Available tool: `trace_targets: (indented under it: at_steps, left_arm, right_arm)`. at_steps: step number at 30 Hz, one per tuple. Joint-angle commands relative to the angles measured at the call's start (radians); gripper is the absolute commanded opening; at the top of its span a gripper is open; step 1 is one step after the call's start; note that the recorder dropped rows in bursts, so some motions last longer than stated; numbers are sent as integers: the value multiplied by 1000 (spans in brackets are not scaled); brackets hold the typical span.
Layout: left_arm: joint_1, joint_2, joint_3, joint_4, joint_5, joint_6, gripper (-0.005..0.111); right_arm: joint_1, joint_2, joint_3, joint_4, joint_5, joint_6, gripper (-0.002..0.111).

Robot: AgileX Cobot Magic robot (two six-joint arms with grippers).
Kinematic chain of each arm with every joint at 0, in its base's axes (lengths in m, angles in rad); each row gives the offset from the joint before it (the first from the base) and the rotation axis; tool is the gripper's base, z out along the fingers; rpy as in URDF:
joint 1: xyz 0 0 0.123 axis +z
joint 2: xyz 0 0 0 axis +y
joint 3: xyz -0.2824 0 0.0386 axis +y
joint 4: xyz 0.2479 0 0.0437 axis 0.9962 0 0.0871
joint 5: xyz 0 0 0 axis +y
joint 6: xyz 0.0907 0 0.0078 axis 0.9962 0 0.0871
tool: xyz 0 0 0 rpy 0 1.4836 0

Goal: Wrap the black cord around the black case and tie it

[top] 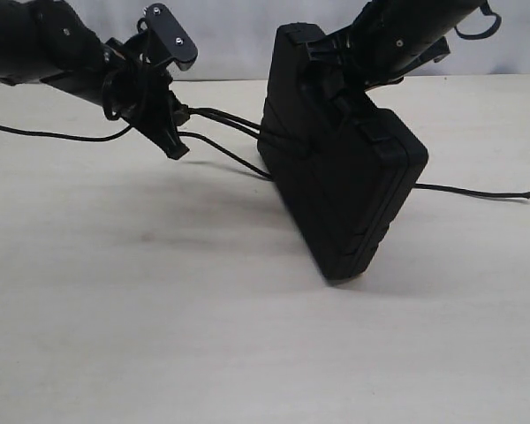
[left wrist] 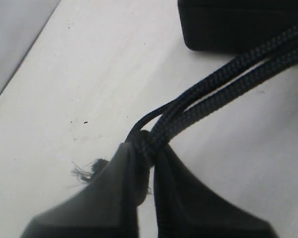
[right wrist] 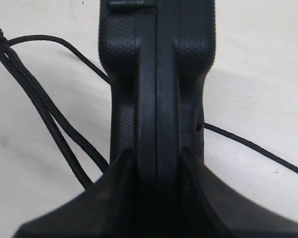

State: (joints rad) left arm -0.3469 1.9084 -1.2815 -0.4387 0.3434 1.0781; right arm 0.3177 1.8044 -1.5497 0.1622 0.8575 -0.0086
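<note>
The black case stands tilted on one lower corner on the pale table, held at its upper edge by my right gripper, whose jaws are shut on the case's edge. My left gripper, to the left of the case, is shut on the black cord. Two taut strands run from its fingertips to the case's left side. A third slack strand dips below them. A frayed cord end pokes out beside the left fingers. The cord's other end trails right on the table.
The pale table stretches in front of and around the case. A thin black robot cable hangs from the left arm at the far left. A light wall runs behind the table.
</note>
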Motion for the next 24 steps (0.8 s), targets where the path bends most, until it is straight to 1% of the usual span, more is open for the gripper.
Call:
trace_targets:
  at_steps: [1, 4, 6, 11, 17, 24]
  left_arm:
    - [3, -42, 0, -61, -2, -10, 0]
    - [3, -65, 0, -80, -6, -24, 0]
    - [3, -78, 0, -78, -27, -73, 0]
    - [28, -87, 0, -75, -43, -174, 0]
    - [32, -87, 0, -42, -35, -174, 0]
    - [32, -81, 0, -56, -39, -176, 0]
  right_arm:
    - [0, -4, -2, 9, -1, -2, 4]
    - [0, -4, -2, 9, -1, -2, 4]
    - [0, -4, -2, 9, -1, -2, 4]
    - [0, -4, -2, 9, -1, -2, 4]
    - [0, -4, -2, 9, -1, -2, 4]
    - [0, -4, -2, 9, -1, -2, 4]
